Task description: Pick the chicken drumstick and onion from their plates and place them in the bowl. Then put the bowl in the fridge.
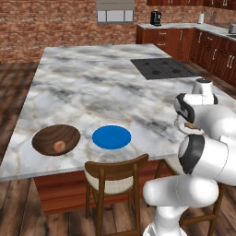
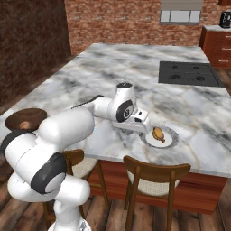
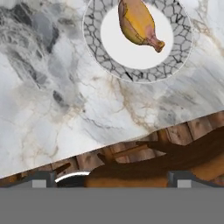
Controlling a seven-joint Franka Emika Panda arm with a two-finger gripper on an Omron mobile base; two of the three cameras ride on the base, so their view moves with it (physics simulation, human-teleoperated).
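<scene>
Over on the lower left of the left base view sits the wooden bowl [image 1: 56, 139] with the onion [image 1: 59, 146] already inside it, so that half of the pickup job looks done. Just right of it is the blue plate [image 1: 111, 137], now bare. Further right, the arm is reaching toward the pale plate [image 2: 170, 140] near the counter's front edge in the right base view, and the chicken drumstick [image 2: 158, 134] is lying on it, untouched as far as I can tell. The gripper [image 2: 145, 122] hovers just beside that plate with its jaws spread wide and nothing between them; in the hand view the drumstick is at the top of the frame. So what's left, I'd say: grab the drumstick, drop it in the bowl, then carry the bowl to the fridge.
</scene>
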